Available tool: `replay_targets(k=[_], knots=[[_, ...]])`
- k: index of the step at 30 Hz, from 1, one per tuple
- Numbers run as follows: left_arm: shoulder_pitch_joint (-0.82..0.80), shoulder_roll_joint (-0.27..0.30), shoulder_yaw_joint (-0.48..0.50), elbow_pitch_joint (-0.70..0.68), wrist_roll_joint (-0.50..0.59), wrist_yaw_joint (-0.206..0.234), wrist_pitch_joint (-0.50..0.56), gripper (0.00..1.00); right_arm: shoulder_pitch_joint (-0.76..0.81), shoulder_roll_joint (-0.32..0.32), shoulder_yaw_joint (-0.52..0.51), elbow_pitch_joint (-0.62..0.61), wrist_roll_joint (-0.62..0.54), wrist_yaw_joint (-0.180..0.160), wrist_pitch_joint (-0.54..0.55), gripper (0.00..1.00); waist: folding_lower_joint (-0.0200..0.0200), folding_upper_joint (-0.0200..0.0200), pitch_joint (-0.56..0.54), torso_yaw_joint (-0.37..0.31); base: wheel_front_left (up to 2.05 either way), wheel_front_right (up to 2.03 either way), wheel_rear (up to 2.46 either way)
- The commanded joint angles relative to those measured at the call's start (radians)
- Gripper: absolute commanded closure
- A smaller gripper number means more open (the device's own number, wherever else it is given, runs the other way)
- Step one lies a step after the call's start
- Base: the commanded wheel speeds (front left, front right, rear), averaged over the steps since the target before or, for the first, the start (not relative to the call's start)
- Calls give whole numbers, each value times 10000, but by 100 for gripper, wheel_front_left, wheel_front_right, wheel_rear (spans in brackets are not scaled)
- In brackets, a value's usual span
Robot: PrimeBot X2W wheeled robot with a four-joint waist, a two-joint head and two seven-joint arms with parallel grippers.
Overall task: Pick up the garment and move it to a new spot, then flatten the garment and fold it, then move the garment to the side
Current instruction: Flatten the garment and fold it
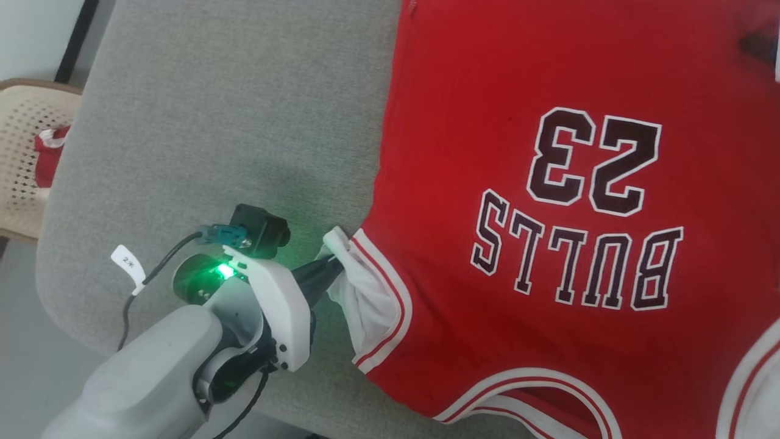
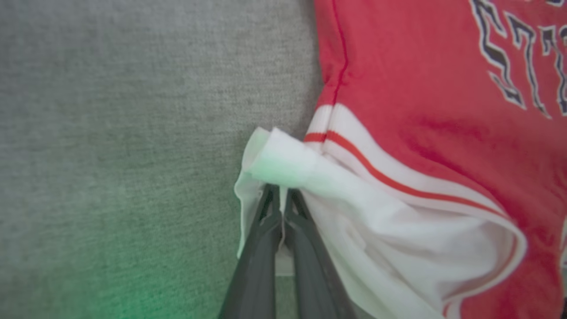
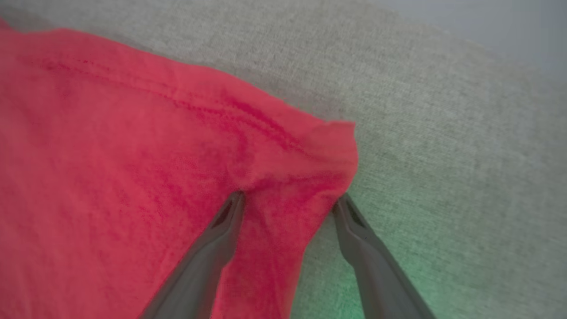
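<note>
The grey fabric surface (image 1: pixel 213 122) carries the garment (image 1: pixel 548 183), which is cut off at the frame edge. The left gripper (image 2: pixel 281 195) is clamped on its white sleeve (image 2: pixel 376 221). The right gripper (image 3: pixel 290 197) has its jaws apart at a red corner.

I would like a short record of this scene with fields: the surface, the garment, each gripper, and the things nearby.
surface: grey fabric surface
garment: red jersey lying spread on the surface, its print "BULLS 23" upside down in the head view
left gripper: fingers shut on the white sleeve
right gripper: fingers open, astride a red corner of the garment
nearby: beige perforated basket holding a small red cloth, beyond the surface's left edge
</note>
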Motion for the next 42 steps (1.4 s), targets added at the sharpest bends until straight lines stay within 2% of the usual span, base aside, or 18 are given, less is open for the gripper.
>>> replay_targets(k=[1,2,4,8,13,19,24,26,27,36,39,42], knots=[[23,-33,-68,738,-15,209,71,100,718,269,223,768,-115,-3,566,33,0,-2,62,66,0,0,0],[3,-76,-57,852,-42,194,68,100,735,310,259,899,-115,-3,723,100,0,-2,66,74,0,0,0],[-16,-110,-52,1060,-85,140,26,100,738,345,334,1101,-122,-3,944,100,0,-2,40,60,0,0,0],[22,-90,36,1375,-184,103,-70,100,635,214,386,969,-42,-4,654,100,0,-2,-133,-91,0,0,0],[68,152,154,1512,-204,48,-175,100,753,105,833,316,199,-4,549,100,0,-2,-529,-486,0,0,0],[321,584,268,1415,-304,229,-156,100,1486,-105,1580,-1235,1170,-4,731,100,0,-2,-1156,-1227,0,0,0],[487,837,321,1125,-321,276,-130,100,2298,-583,1952,-2557,1888,-4,790,100,0,-2,-1540,-1709,0,0,0],[618,1040,381,942,-359,337,-118,100,3094,-874,2084,-3503,2383,-4,787,100,0,-2,-1843,-2104,0,0,0],[618,1040,381,942,-359,337,-118,100,3094,-874,2084,-3503,2383,-4,787,100,0,-2,-1843,-2104,0,0,0],[1085,1702,480,326,-551,593,36,100,5896,-1640,1515,-6041,3199,-4,1093,100,0,-2,-2494,-3084,0,0,0],[1209,1844,488,155,-579,639,80,100,7077,-1721,813,-6719,3284,-4,1031,100,0,-2,-2604,-3266,0,0,0],[1269,1962,519,21,-618,715,100,100,8284,-1483,14,-7309,3093,-3,925,100,0,-2,-2646,-3419,0,0,0]])
